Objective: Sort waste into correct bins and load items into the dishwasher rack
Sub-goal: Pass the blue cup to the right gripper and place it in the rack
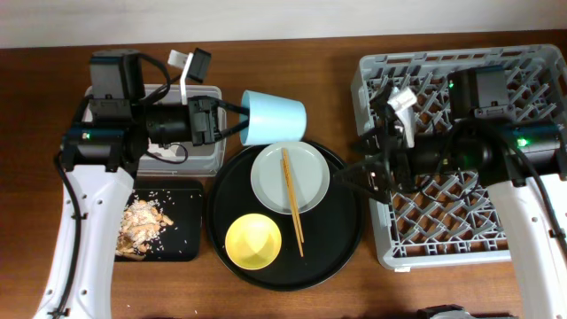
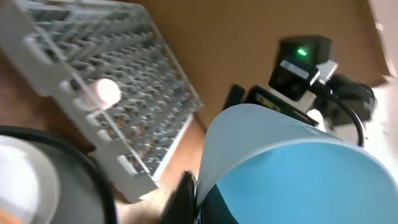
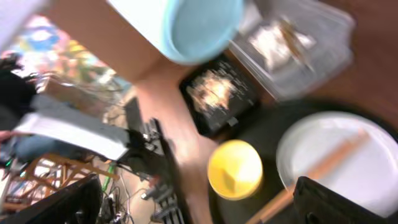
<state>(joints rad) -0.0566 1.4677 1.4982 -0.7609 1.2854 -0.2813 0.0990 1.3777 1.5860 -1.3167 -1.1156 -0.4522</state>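
Note:
My left gripper (image 1: 232, 120) is shut on the rim of the small blue cup (image 1: 275, 119) and holds it on its side above the table, behind the plate. The cup fills the lower right of the left wrist view (image 2: 292, 174), with one finger on each side of its wall (image 2: 198, 202). My right gripper (image 1: 356, 174) is open and empty between the dishwasher rack (image 1: 461, 235) and the pale plate (image 1: 310, 173). The wooden chopsticks (image 1: 292, 202) lie across that plate. The yellow bowl (image 1: 253, 241) stands in front of it. Food scraps (image 1: 142, 221) lie in the flat black tray (image 1: 182, 244).
The plate and bowl stand on a large round black tray (image 1: 341, 244). The clear tub (image 1: 208, 158) sits under my left arm; the right wrist view shows white paper and a brown wrapper in it (image 3: 283, 40). A small pale round thing (image 2: 102, 92) sits near the middle of the rack's left side.

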